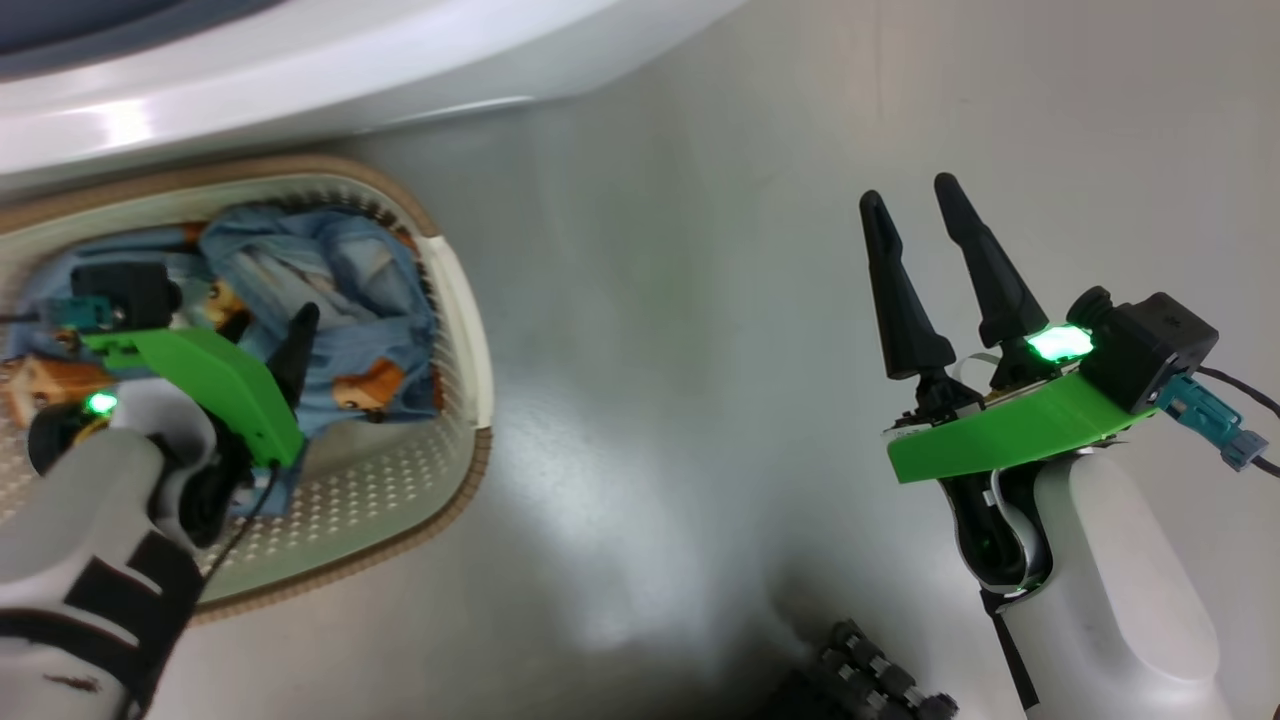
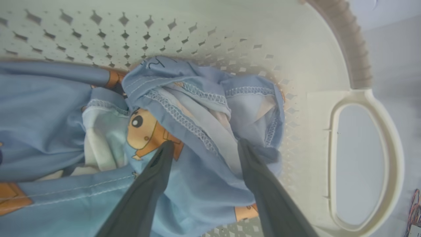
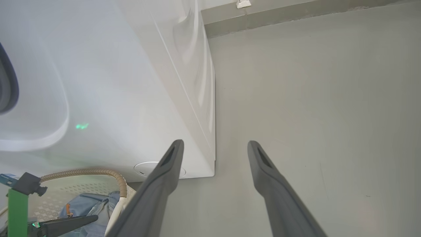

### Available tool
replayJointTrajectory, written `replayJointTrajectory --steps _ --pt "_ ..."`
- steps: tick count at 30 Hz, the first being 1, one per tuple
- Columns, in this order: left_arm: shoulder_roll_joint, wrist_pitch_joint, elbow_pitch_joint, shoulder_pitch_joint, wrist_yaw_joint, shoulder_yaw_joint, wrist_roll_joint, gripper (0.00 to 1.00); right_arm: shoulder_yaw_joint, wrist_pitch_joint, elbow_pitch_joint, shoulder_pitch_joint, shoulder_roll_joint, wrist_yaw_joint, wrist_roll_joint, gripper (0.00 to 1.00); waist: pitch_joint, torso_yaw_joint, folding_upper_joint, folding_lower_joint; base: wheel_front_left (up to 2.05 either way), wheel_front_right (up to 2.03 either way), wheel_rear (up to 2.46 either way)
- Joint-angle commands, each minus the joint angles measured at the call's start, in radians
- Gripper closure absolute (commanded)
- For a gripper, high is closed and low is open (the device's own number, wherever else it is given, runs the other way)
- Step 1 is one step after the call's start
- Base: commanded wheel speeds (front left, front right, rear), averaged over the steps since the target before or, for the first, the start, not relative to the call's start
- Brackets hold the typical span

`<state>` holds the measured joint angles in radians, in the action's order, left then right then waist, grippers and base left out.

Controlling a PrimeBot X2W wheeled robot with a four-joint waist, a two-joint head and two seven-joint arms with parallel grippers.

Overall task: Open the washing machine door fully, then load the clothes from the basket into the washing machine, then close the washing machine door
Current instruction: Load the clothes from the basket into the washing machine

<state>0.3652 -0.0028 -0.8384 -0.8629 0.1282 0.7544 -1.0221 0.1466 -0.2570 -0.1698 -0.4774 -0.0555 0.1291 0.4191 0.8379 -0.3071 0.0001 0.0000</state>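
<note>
The cream basket [image 1: 462,330] stands on the floor at the left, right under the white washing machine [image 1: 300,70]. The light blue bear-print clothes [image 1: 345,300] lie bunched inside it. My left gripper [image 2: 205,144] is down in the basket and open. Its fingertips [image 2: 166,149] are still above the clothes [image 2: 197,108], with nothing between them yet. My right gripper [image 1: 915,200] hangs open over bare floor to the right, holding nothing. In the right wrist view it [image 3: 215,143] points past the washing machine's [image 3: 131,98] lower corner. The washing machine door is only partly in view.
The basket's side handle [image 2: 391,144] and brown rim [image 2: 355,42] lie just right of my left fingers. Grey floor [image 1: 700,300] stretches between the basket and my right arm. A dark ridged part of the robot's base [image 1: 865,670] shows at the bottom edge.
</note>
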Motion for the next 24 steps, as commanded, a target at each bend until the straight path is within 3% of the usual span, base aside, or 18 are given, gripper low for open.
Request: replayJointTrajectory --steps 1,14,19,20,21,24 --pt "0.032 0.005 -0.001 -0.01 0.002 -0.014 -0.011 0.0 0.02 -0.005 0.025 0.015 0.005 0.002 0.008 0.0 0.021 -0.023 -0.0001 0.0 0.0 0.0 0.0" --pt "0.023 0.1 -0.24 -0.129 0.002 0.045 -0.026 0.0 0.054 -0.005 0.047 0.015 0.005 0.002 0.044 0.0 0.076 -0.086 -0.0001 0.0 0.0 0.0 0.0" --pt "0.008 0.086 -0.308 -0.152 0.002 0.059 -0.018 0.0 0.062 -0.005 0.05 0.016 0.005 0.002 0.046 0.0 0.082 -0.099 -0.0001 0.0 0.0 0.0 0.0" --pt "0.004 0.081 -0.312 -0.154 0.002 0.057 -0.023 0.61 0.062 -0.005 0.051 0.017 0.005 0.002 0.045 0.0 0.083 -0.1 -0.0001 0.0 0.0 0.0 0.0" --pt "0.001 0.075 -0.315 -0.155 0.002 0.057 -0.026 1.0 0.061 -0.005 0.051 0.018 0.005 0.002 0.045 0.0 0.082 -0.1 -0.0001 0.0 0.0 0.0 0.0" --pt "-0.009 0.068 -0.319 -0.153 0.002 0.064 -0.034 1.0 0.057 -0.005 0.049 0.018 0.005 0.002 0.042 0.0 0.08 -0.098 -0.0001 0.0 0.0 0.0 0.0"
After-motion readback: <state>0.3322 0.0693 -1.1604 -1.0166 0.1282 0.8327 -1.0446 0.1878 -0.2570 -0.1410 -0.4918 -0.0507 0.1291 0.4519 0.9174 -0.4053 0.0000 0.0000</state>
